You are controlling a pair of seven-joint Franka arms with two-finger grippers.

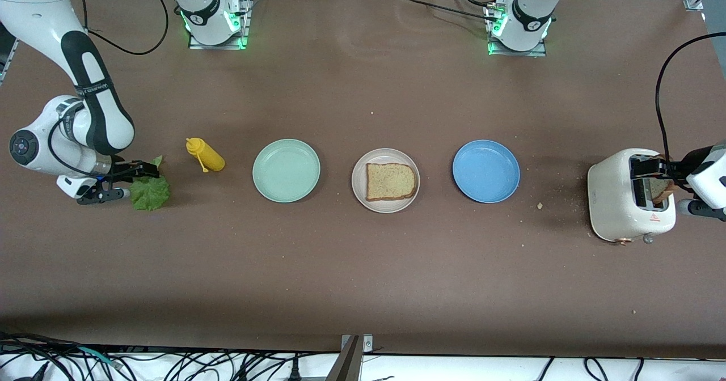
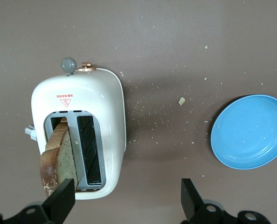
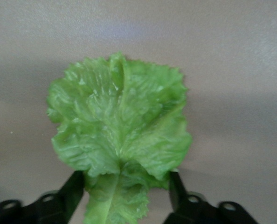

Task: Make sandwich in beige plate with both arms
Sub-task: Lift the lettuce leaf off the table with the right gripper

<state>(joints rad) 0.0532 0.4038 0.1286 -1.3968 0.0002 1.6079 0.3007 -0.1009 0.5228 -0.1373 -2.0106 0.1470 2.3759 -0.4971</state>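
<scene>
While one toast slice already lies on the beige plate mid-bench, the right claw straddles the lettuce leaf — fingers not yet pinched. The left claw gapes over the toaster's second slice. Next: squeeze, lift.

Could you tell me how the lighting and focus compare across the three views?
Front view: even overhead light, sharp throughout, with green glow at both arm bases and a soft shadow along the table edge nearest the camera. Left wrist view: crisp on the toaster and crumbs. Right wrist view: soft and hazy, with the lettuce leaf slightly blurred.
</scene>
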